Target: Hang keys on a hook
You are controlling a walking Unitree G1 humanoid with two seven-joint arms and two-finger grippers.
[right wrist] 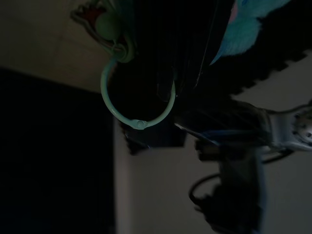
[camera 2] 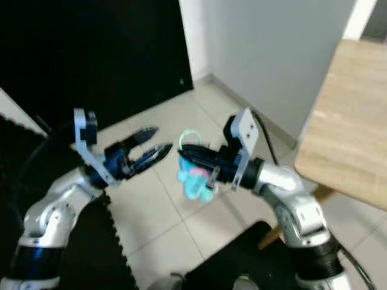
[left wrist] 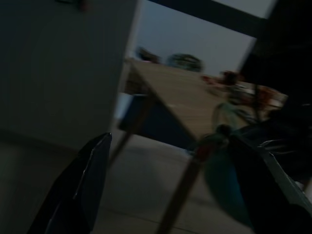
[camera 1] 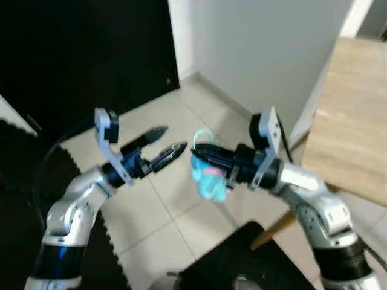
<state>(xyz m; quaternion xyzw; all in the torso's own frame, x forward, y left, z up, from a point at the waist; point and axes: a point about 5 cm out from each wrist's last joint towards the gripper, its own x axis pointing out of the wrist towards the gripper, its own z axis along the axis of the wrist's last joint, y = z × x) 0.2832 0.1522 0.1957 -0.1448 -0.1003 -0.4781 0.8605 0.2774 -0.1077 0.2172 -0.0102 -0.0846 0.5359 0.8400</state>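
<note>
While both arms are raised in front of you over the pale tiled floor [camera 1: 181,115], the right gripper [camera 1: 199,152] has its jaws closed on the keys [camera 1: 209,181]. What you see of the keys is a fluffy light-blue and pink charm that hangs below the black fingers, and a thin mint-green ring [right wrist: 134,100] that stands up above them. In the right wrist view the ring curves out from the dark fingers, and a small green and red trinket [right wrist: 100,22] is attached at one end of it.

The left gripper [camera 1: 166,145] is just to the left of the keys and points toward them, apart from them. Its jaws are a little open, with a narrow gap between the two tips, and they hold nothing. In the left wrist view you see its fingers [left wrist: 80,185] on both sides of the frame and, blurred between them, the blue charm.

On the far right there is a wooden worktop [camera 1: 357,121], and one slanted wooden leg of it reaches the floor near the right arm. A white wall [camera 1: 266,48] is behind the grippers, and a dark doorway [camera 1: 84,54] is on the far left. A black mat [camera 1: 236,260] lies near you on the floor.
</note>
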